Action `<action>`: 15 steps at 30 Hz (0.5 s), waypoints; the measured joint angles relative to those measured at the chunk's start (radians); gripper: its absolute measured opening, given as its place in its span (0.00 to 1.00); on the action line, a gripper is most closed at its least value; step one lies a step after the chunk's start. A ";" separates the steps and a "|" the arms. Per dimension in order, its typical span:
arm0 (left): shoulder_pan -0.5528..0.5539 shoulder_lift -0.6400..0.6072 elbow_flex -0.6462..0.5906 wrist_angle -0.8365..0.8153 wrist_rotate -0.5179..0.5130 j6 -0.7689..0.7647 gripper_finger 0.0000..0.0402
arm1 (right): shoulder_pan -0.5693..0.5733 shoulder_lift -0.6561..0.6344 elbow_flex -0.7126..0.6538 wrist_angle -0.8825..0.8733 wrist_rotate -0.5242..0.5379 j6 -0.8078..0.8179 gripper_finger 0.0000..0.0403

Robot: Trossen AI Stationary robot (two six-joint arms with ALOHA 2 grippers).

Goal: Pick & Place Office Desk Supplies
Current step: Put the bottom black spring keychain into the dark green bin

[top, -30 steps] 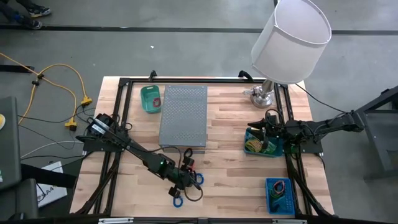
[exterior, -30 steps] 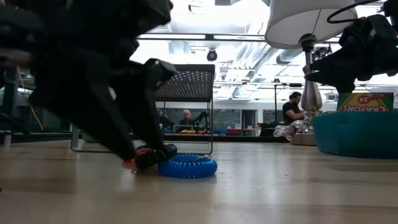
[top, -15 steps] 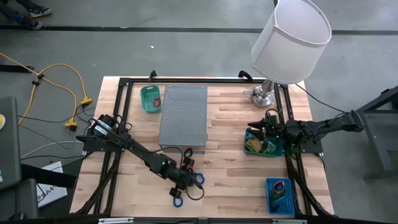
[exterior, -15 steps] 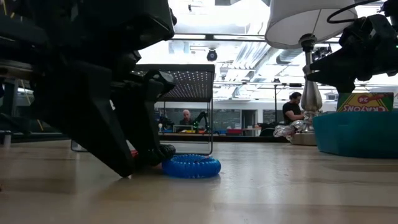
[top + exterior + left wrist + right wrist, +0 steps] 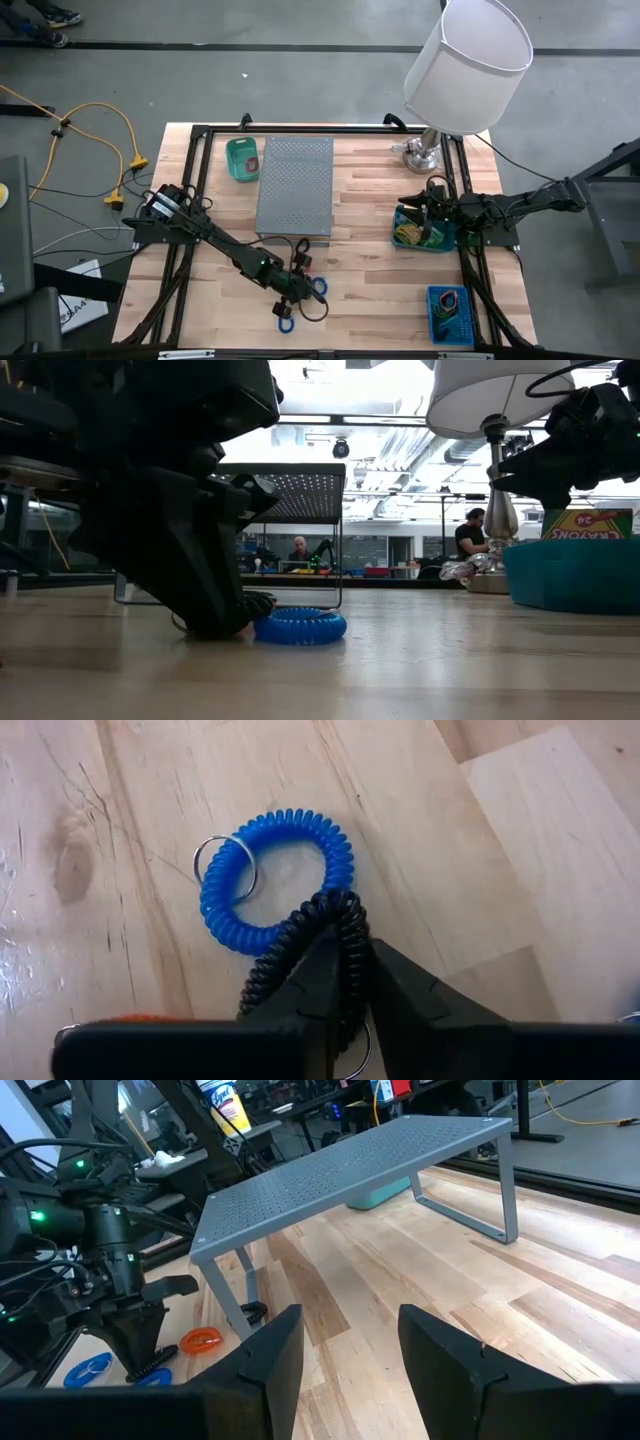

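My left gripper (image 5: 299,287) is down on the wood table near its front edge, shut on a black coil loop (image 5: 300,970). That loop lies over the near rim of a blue coil loop (image 5: 275,870) with a metal key ring, which rests flat on the table. An orange coil loop (image 5: 203,1340) lies beside the left arm. A second blue loop (image 5: 285,322) lies closer to the front edge. My right gripper (image 5: 350,1350) waits open at the table's right side, over a teal bin (image 5: 425,230). My left gripper pinches one strand of the black coil loop (image 5: 346,915) between its two fingers, close to where the loop crosses the blue one. The fingers slant down from the table's left. The loop's end beyond the fingers lies on the blue loop.
A grey perforated metal stand (image 5: 295,185) fills the table's middle back, with a small green bin (image 5: 242,160) to its left. A lamp with a white shade (image 5: 465,65) stands at the back right. A blue bin (image 5: 450,312) sits at the front right.
My left gripper has shut on the black coil loop without shifting along the table. The blue loop beside it has been nudged slightly.
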 joint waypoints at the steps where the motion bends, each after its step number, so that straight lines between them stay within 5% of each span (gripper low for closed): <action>1: 0.000 0.000 0.000 0.000 0.000 0.000 0.09 | 0.000 0.000 0.000 0.000 0.000 0.000 0.38; 9: -0.004 -0.003 0.000 -0.004 -0.021 -0.004 0.10 | 0.000 0.000 0.000 0.000 0.000 0.000 0.38; 15: -0.028 -0.094 0.000 -0.076 -0.134 0.012 0.10 | 0.000 0.000 0.000 0.000 0.000 0.000 0.38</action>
